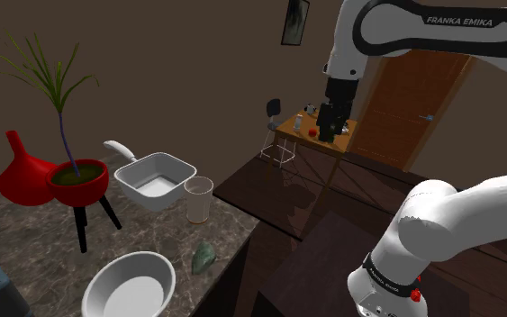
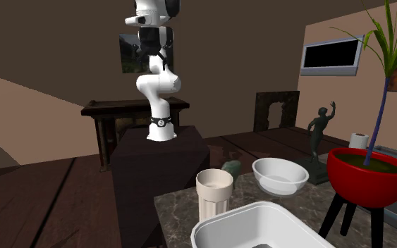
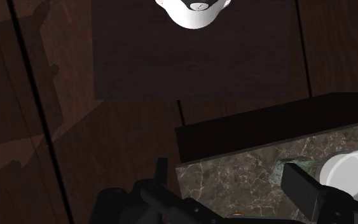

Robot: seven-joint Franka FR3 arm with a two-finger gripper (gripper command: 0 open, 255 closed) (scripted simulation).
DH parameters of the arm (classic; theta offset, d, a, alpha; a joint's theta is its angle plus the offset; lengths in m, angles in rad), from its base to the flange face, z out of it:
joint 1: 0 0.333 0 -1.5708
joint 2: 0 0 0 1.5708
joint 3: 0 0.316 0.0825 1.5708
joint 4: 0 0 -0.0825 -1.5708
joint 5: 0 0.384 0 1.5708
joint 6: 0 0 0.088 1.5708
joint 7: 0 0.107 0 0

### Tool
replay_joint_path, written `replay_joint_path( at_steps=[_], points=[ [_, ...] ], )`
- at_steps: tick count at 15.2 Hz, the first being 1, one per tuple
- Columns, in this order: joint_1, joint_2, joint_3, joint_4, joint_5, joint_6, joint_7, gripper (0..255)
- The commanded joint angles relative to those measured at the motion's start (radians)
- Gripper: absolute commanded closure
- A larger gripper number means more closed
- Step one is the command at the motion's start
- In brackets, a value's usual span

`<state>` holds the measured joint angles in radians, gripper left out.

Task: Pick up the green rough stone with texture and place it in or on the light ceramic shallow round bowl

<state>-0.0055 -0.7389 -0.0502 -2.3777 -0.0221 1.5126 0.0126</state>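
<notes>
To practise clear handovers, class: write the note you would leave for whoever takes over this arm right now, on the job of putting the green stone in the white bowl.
Gripper: open, empty, raised high, well above the marble counter.
Green stone: lying on the counter near its edge, untouched.
White round bowl: on the counter beside the stone, apart from it, empty.
Done: nothing so far.
Left: come down over the stone, grasp, lift, set it in the bowl.

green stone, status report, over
Gripper open, high up, empty. Green stone on the counter edge beside the bowl, untouched. Tall cup close by, nothing over the stone.
</notes>
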Motion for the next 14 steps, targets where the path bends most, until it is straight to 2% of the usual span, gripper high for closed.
replay_joint_path(
  at_steps=[1,8,14],
  points=[
    [0.000,0.000,0.000,0.000,0.000,0.000,0.000,0],
    [0.032,0.043,0.117,-0.145,0.085,0.208,0.168,0],
    [0.062,0.156,0.222,-0.211,0.148,0.408,0.308,0]
  ],
)
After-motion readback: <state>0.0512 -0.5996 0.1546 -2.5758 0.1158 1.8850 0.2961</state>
